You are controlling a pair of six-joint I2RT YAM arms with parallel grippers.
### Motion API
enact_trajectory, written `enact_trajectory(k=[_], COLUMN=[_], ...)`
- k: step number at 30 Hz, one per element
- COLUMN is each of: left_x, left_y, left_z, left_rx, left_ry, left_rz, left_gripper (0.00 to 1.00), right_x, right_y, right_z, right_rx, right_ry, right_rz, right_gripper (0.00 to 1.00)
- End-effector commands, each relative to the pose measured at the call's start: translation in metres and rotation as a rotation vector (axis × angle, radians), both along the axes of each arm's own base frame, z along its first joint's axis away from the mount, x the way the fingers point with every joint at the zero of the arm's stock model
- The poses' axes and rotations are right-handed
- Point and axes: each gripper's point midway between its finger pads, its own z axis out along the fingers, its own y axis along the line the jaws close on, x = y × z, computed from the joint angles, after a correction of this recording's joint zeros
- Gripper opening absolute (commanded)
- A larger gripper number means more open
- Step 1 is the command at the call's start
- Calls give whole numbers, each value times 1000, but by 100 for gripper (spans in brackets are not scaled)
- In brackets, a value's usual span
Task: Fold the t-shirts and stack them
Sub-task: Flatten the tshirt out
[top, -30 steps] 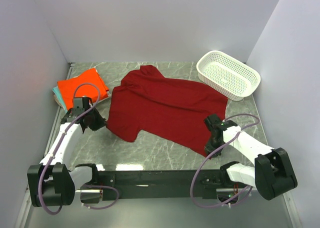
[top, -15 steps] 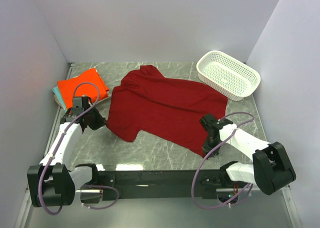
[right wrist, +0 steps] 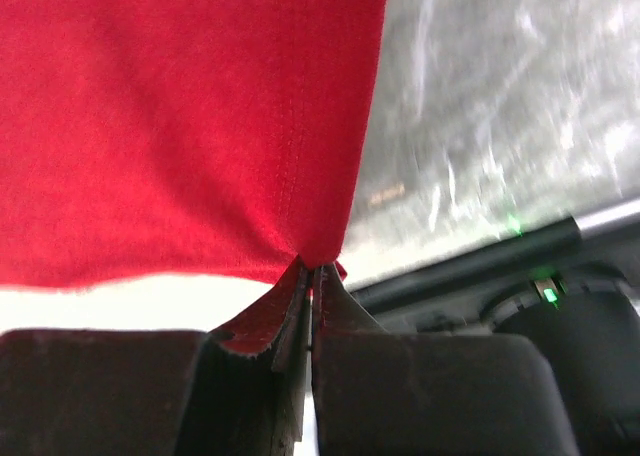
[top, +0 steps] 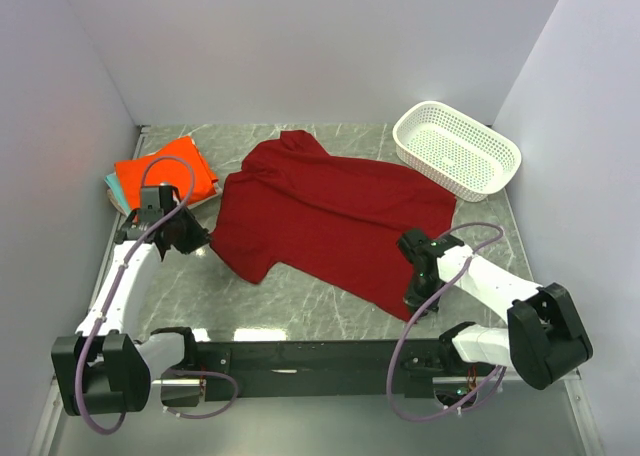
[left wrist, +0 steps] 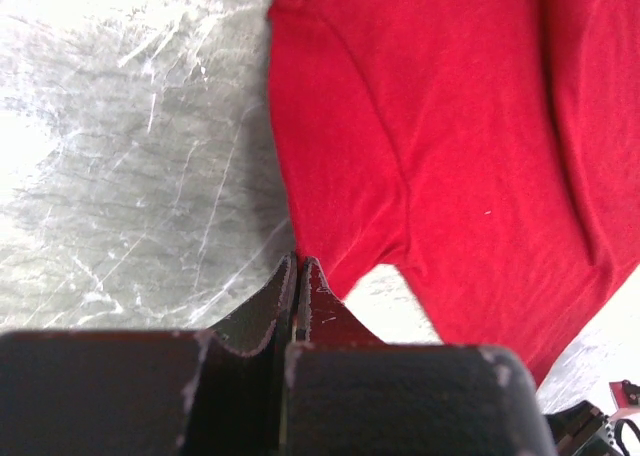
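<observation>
The dark crimson red t-shirt (top: 325, 216) lies spread flat mid-table and also shows in the left wrist view (left wrist: 450, 126) and the right wrist view (right wrist: 180, 116). My right gripper (top: 411, 298) is shut on its near right hem corner, the cloth pinched at the tips (right wrist: 312, 268). My left gripper (top: 203, 243) is shut on the shirt's near sleeve edge. The bright orange t-shirt (top: 165, 171) lies folded at far left on top of the teal one (top: 109, 184) and the tan one (top: 121, 205).
A white perforated basket (top: 398, 134) stands at the back right, just beyond the red shirt's right edge. Walls close in the table on the left, back and right. The black base rail (top: 300, 356) runs along the near edge.
My right gripper has moved a little left, holding the hem corner. My left gripper has risen slightly, still shut. The red shirt's sleeve has been drawn slightly left; the other shirts lie as before.
</observation>
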Motion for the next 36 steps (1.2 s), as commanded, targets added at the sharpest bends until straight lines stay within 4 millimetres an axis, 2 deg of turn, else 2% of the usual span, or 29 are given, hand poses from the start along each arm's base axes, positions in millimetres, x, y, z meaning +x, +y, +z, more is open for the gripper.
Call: enact_trajectory(k=[1,3,4,9,15,22,27,32,36], left_x=[1,-5,-8,-30,-55,-85,-102,-95,-70], left_y=[6,6,7,16,24,36,32,28,22], left_z=[31,37,41,44,56,69,50,47,53], left_rx=[27,27,31,74,114,188,183,171,159], left_ry=[-61,-58,-68,-32,-40,-24,24,21,-17], left_rz=[17,23,31,65,112,126,94,72,2], left_gripper=[0,0,0,0,0,0,0,0,0], right_x=[-6,-5,-11,-19,-32,-58,-73,-70,-62], right_y=[2,1,-1,1,2,12,11,14,30], right_z=[31,42,46,60,68,71,64,65,57], right_rx=[4,2,-6,12,1,50,65,85,151], right_ry=[26,22,46,64,85,131,153,128,105], right_rz=[62,79,88,120,153,192,179,160,149], right_gripper=[0,0,0,0,0,0,0,0,0])
